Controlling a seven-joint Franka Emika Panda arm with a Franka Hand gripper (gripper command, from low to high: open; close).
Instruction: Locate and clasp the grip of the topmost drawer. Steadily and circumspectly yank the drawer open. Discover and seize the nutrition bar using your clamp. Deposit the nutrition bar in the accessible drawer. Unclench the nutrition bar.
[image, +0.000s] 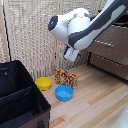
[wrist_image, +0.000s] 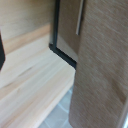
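Step one: my claw (image: 71, 55) hangs mid-air, wide open, well short of the topmost drawer (image: 111, 40); next I must reach its silver handle (wrist_image: 79, 17).

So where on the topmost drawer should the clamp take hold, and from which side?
On the thin silver handle, a slim bar standing proud of the flat wood-grain front of the topmost drawer. Come at the front face head-on with a finger on either side of the bar, near its middle, so the pull probably stays straight. The clamp hangs short of the dresser.
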